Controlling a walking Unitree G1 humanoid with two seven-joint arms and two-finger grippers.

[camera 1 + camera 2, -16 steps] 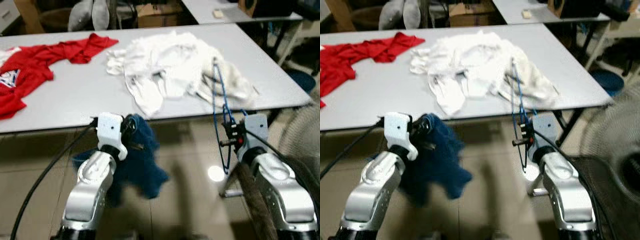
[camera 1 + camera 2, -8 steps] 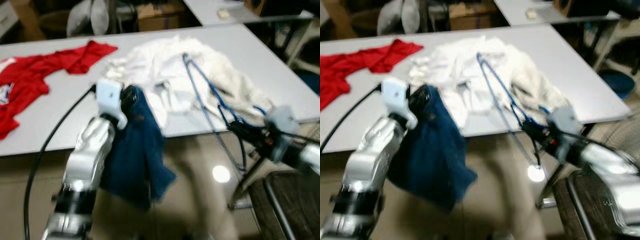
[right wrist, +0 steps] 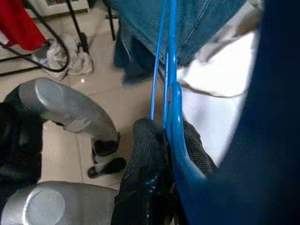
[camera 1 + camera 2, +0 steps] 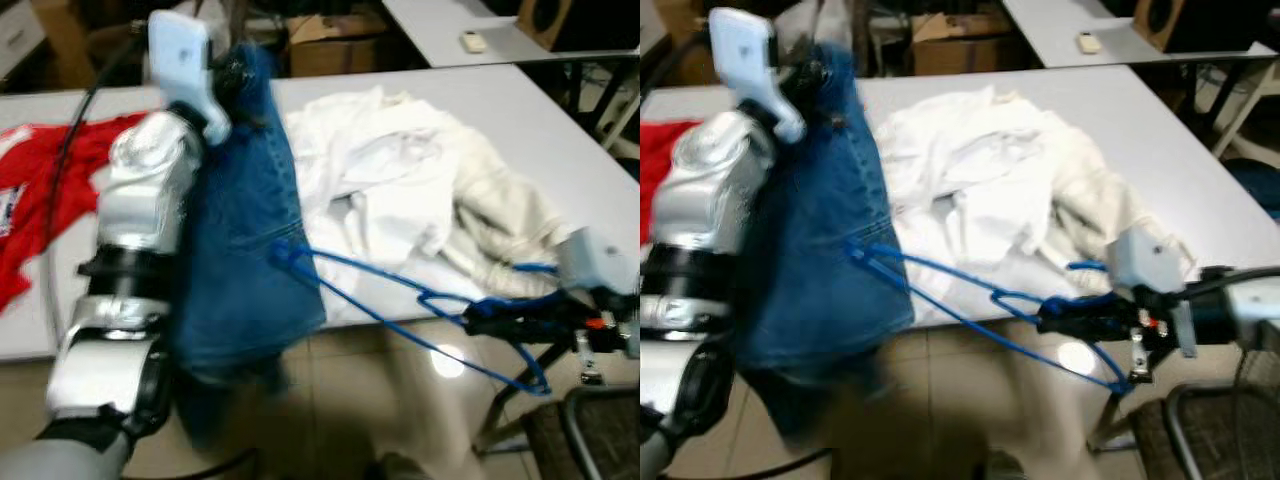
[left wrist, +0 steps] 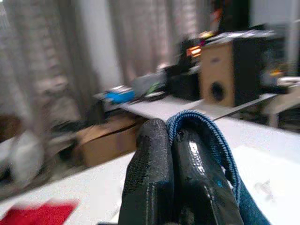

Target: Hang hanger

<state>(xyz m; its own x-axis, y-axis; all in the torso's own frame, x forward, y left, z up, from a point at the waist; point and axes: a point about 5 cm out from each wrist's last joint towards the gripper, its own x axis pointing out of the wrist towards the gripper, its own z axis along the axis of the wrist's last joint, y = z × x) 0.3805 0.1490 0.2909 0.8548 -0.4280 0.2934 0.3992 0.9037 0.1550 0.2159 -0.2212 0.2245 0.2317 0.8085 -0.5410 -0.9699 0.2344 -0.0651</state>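
**Hanger tip meets raised denim**

Left tool [image 5: 173, 183] is clenched on a fold of the dark blue denim garment [image 4: 245, 260], held up high so the cloth hangs free in front of the grey desk [image 4: 560, 130] — likely to give the hanger an open edge to enter. Right tool [image 3: 161, 159] is clamped on the thin blue wire hanger [image 4: 400, 305] near its hook end, holding it out roughly level, low over the desk's front edge. The hanger's far corner touches or just overlaps the denim's hanging edge; can't tell whether it's inside the cloth or only against it.

Judged step: threading hanger into garment, actual hanging not yet done. No rail or hook to hang it on is visible.

Rest of desk: crumpled white clothes pile [image 4: 410, 185] behind the hanger, red shirt [image 4: 40, 190] on the left, partly behind the left arm.

Head views are motion-blurred. Denim's lower hem fades into shadow near the floor. Right wrist view is half blocked by an out-of-focus blue shape. What kind of garment the denim is, unclear.
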